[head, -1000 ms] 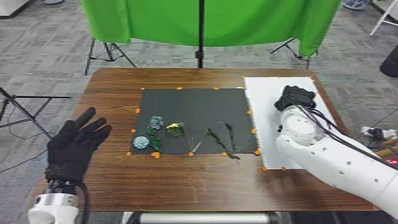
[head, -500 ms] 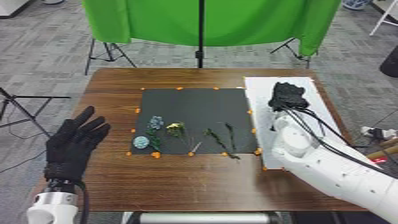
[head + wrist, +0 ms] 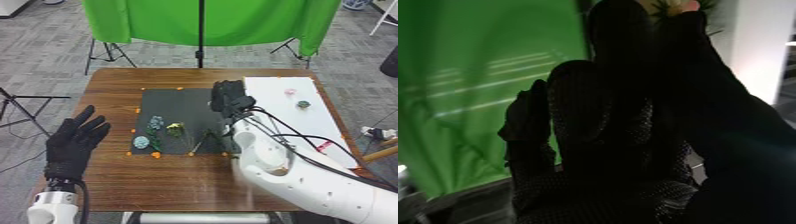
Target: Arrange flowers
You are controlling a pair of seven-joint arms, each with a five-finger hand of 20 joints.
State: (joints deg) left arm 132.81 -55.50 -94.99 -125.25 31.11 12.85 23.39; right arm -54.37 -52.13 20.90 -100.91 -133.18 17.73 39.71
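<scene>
head view: the left hand (image 3: 69, 152) is left of the dark mat (image 3: 188, 107), fingers open and loosely spread, with nothing in its hold. the right hand (image 3: 228, 95) is over the mat's right side, toward the far edge. in the right wrist view a pink and cream bloom with green sprigs (image 3: 675, 6) shows at the far end of this hand; i can't tell how open the hand is or whether it has hold of the bloom. on the mat's near left part are a round pale blue bloom (image 3: 141, 142), a blue-grey flower (image 3: 156, 121) and a yellow flower (image 3: 175, 126). right of the mat, on a white sheet (image 3: 268, 86), are a pink flower (image 3: 290, 92), a green rosette (image 3: 303, 104) and, nearer the robot, a bright pink piece (image 3: 323, 146).
</scene>
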